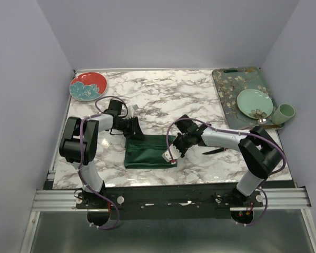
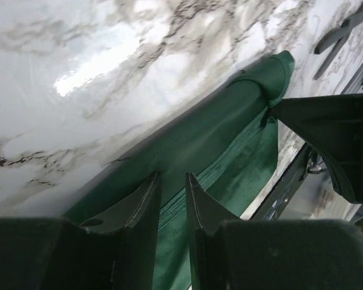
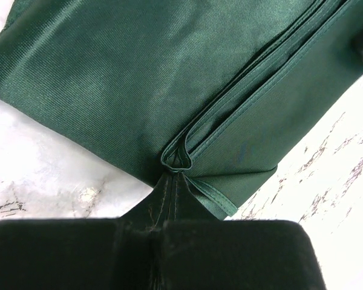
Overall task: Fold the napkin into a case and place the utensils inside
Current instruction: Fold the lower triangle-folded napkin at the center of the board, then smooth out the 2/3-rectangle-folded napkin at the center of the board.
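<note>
The dark green napkin (image 1: 147, 153) lies folded into a wide rectangle on the marble table, near the front middle. My left gripper (image 1: 134, 130) is at its far left corner; in the left wrist view (image 2: 172, 178) the fingers stand a little apart over the cloth (image 2: 218, 139), with a folded edge running between them. My right gripper (image 1: 177, 146) is at the napkin's right edge. In the right wrist view (image 3: 174, 175) it is shut, pinching the folded layers of the cloth (image 3: 139, 72). A black utensil (image 1: 215, 151) lies right of the napkin; two utensils (image 2: 342, 35) show in the left wrist view.
A red floral plate (image 1: 88, 86) sits at the back left. A teal floral tray (image 1: 226, 95) at the back right holds a pale green plate (image 1: 254, 103), with a green cup (image 1: 285, 112) at its right edge. The right gripper's body (image 2: 333, 139) shows beside the napkin's end.
</note>
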Available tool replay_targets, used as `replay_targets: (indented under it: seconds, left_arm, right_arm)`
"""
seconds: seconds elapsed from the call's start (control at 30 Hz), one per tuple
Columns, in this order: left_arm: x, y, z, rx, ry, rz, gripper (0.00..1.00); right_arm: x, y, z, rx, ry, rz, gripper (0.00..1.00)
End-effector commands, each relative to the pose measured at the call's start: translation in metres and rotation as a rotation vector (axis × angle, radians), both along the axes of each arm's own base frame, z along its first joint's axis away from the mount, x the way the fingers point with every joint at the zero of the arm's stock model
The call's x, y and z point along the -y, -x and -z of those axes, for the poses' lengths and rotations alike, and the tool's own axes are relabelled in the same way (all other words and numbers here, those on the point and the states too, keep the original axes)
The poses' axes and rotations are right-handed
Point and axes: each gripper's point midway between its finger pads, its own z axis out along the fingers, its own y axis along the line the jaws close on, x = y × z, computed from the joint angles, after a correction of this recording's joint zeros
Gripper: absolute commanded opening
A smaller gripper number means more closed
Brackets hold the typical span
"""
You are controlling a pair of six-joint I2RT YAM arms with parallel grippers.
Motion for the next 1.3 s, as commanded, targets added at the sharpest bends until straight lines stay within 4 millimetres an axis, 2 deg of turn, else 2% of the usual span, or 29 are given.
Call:
replay_targets:
  seconds: [0.0, 0.13, 0.23, 0.27, 0.3, 0.33, 0.4, 0.5, 0.63, 0.67, 0.7, 0.77, 0.8, 0.83, 0.87, 0.9, 0.97, 1.0, 1.07, 1.27]
  left_arm:
    - [-0.002, 0.008, 0.025, -0.097, -0.025, -0.058, 0.31]
    - [-0.007, 0.016, 0.040, -0.135, -0.056, -0.073, 0.31]
    - [-0.009, 0.016, 0.045, -0.140, -0.070, -0.091, 0.31]
    - [-0.010, 0.015, 0.045, -0.140, -0.074, -0.096, 0.31]
    - [-0.011, 0.013, 0.046, -0.134, -0.082, -0.102, 0.31]
    - [-0.014, 0.013, 0.048, -0.137, -0.089, -0.111, 0.31]
    - [-0.015, 0.011, 0.048, -0.135, -0.094, -0.114, 0.31]
    - [-0.019, 0.011, 0.049, -0.127, -0.107, -0.111, 0.31]
    - [-0.020, 0.012, 0.050, -0.122, -0.115, -0.115, 0.31]
    - [-0.021, 0.012, 0.051, -0.120, -0.118, -0.115, 0.31]
    - [-0.021, 0.012, 0.051, -0.116, -0.121, -0.113, 0.31]
    - [-0.022, 0.011, 0.051, -0.107, -0.124, -0.116, 0.31]
    - [-0.022, 0.011, 0.051, -0.107, -0.125, -0.114, 0.31]
    - [-0.022, 0.011, 0.051, -0.106, -0.125, -0.112, 0.31]
    - [-0.022, 0.011, 0.050, -0.102, -0.126, -0.112, 0.31]
    - [-0.022, 0.011, 0.050, -0.100, -0.129, -0.112, 0.31]
    - [-0.023, 0.012, 0.049, -0.091, -0.130, -0.105, 0.31]
    - [-0.023, 0.011, 0.049, -0.086, -0.134, -0.106, 0.31]
    - [-0.024, 0.010, 0.047, -0.074, -0.136, -0.104, 0.31]
    - [-0.024, 0.009, 0.046, -0.058, -0.139, -0.098, 0.31]
  right_arm:
    - [0.022, 0.013, 0.018, -0.036, 0.087, 0.019, 0.01]
    - [0.019, 0.003, 0.003, -0.022, 0.063, 0.104, 0.09]
    - [0.017, -0.003, -0.015, -0.020, 0.033, 0.181, 0.23]
    - [0.018, 0.000, -0.019, -0.035, 0.028, 0.193, 0.30]
    - [0.018, 0.001, -0.030, -0.035, 0.006, 0.207, 0.44]
    - [0.017, 0.002, -0.037, -0.054, -0.011, 0.236, 0.50]
    - [0.019, 0.012, -0.050, -0.088, -0.029, 0.257, 0.59]
    - [0.026, 0.024, -0.060, -0.159, -0.024, 0.318, 0.62]
    - [0.024, 0.032, -0.085, -0.312, -0.085, 0.473, 0.62]
    - [0.015, 0.024, -0.100, -0.350, -0.135, 0.509, 0.62]
    - [0.010, 0.020, -0.105, -0.392, -0.157, 0.553, 0.60]
    - [0.002, 0.009, -0.108, -0.564, -0.184, 0.712, 0.56]
    - [-0.009, -0.007, -0.127, -0.592, -0.236, 0.765, 0.51]
    - [-0.014, -0.013, -0.133, -0.686, -0.253, 0.880, 0.47]
    - [-0.011, -0.017, -0.133, -0.770, -0.239, 0.938, 0.44]
    - [-0.017, -0.029, -0.134, -0.819, -0.243, 0.980, 0.40]
    - [-0.015, -0.038, -0.127, -0.939, -0.233, 1.122, 0.36]
    - [-0.015, -0.041, -0.117, -0.988, -0.210, 1.161, 0.35]
    - [-0.016, -0.044, -0.113, -1.058, -0.198, 1.230, 0.34]
    - [-0.014, -0.036, -0.079, -1.167, -0.092, 1.398, 0.34]
